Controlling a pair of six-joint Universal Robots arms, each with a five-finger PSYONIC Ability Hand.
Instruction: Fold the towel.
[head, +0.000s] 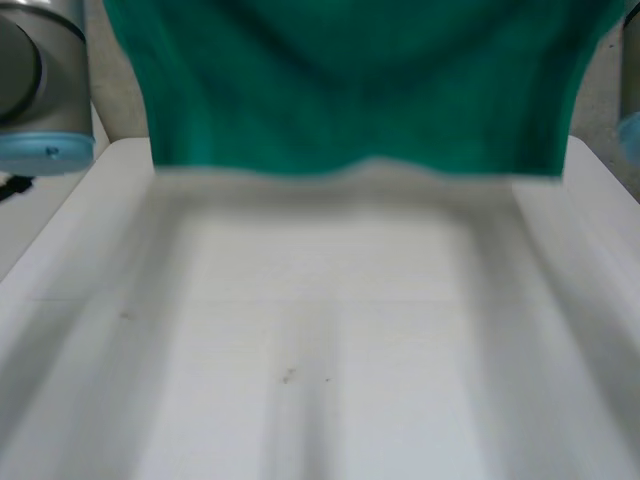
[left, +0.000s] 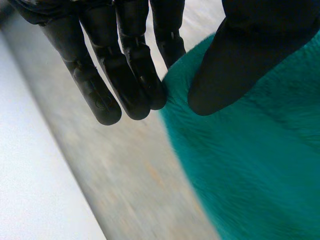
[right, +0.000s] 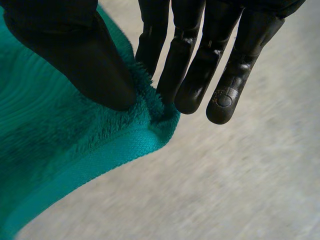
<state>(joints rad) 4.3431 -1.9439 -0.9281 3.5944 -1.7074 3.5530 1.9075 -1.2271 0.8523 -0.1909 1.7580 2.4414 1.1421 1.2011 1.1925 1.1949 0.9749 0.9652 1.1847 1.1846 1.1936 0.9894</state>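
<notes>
With my left hand (left: 132, 75) and right hand (right: 190, 75) each pinching a corner of the green towel (head: 350, 90), which hangs free above the worktop, I'd lower both level so the hem lands flat and square.

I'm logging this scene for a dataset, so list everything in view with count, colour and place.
towel: one, green, held up above the table and stretched between both hands, its lower edge hanging free
table: one, white, below the towel, its top bare
robot arms: two, grey joints with light-blue caps, the left arm and the right arm on either side of the towel
left robot hand: one, black, pinching the towel's edge between its thumb and straight fingers
right robot hand: one, black, pinching a towel corner between its thumb and fingers
</notes>
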